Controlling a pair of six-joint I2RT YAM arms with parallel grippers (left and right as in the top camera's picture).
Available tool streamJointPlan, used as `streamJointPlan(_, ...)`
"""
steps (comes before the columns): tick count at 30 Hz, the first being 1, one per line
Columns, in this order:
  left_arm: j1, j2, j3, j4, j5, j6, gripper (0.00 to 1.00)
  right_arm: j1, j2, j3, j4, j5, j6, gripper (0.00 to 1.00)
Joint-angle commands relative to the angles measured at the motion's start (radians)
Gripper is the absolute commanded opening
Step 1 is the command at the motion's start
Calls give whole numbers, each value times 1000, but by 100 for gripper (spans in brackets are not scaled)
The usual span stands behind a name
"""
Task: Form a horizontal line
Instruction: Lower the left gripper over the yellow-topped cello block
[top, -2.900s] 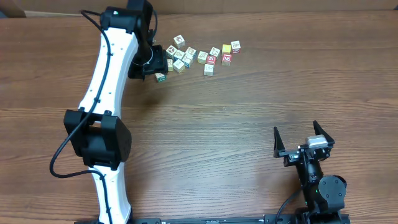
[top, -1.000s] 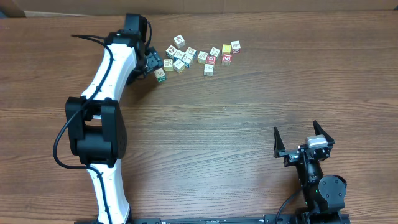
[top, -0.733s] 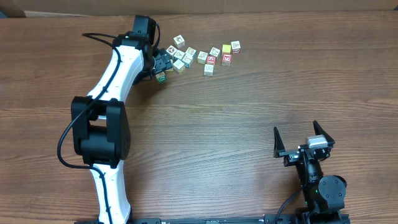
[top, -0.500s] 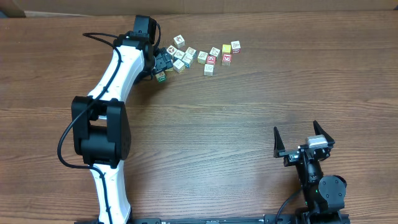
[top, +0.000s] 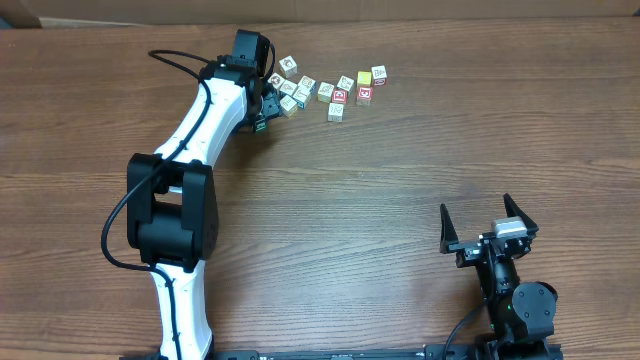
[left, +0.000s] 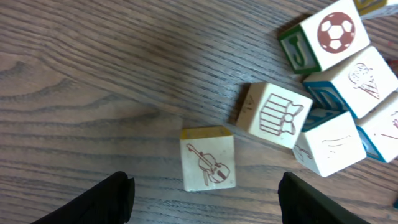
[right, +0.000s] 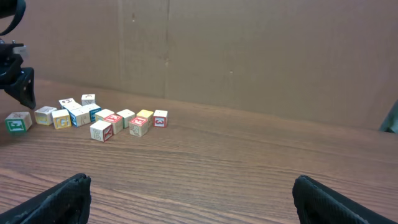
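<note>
Several small picture cubes lie in a loose cluster (top: 338, 92) at the back of the table. A straight touching row of three shows. My left gripper (top: 262, 106) is open and empty, low over the cluster's left end. In the left wrist view its fingers (left: 210, 208) straddle a yellow-edged violin cube (left: 208, 163), not touching it. A striped-picture cube (left: 273, 115) and a green-sided soccer-ball cube (left: 320, 38) lie beyond it. My right gripper (top: 487, 232) is open and empty at the front right, far from the cubes; the right wrist view shows its fingers (right: 189, 199) spread wide.
From the right wrist the cubes (right: 102, 121) sit far off to the left, with a green-faced cube (right: 18, 122) at the end under the left gripper (right: 15, 81). A brown cardboard wall (right: 249, 56) stands behind the table.
My left arm has lowered its gripper over the cluster's left end. The cubes and the right arm have not visibly moved.
</note>
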Motion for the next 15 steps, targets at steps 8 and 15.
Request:
streamJointPlan(8,-2,5,-26,13,13,42,83,4,-10,-11,6,-6,-1,100)
streamJointPlan(15,-6,5,-126,155,-5,39,76,4,-10,-11,6,-6,-1,100)
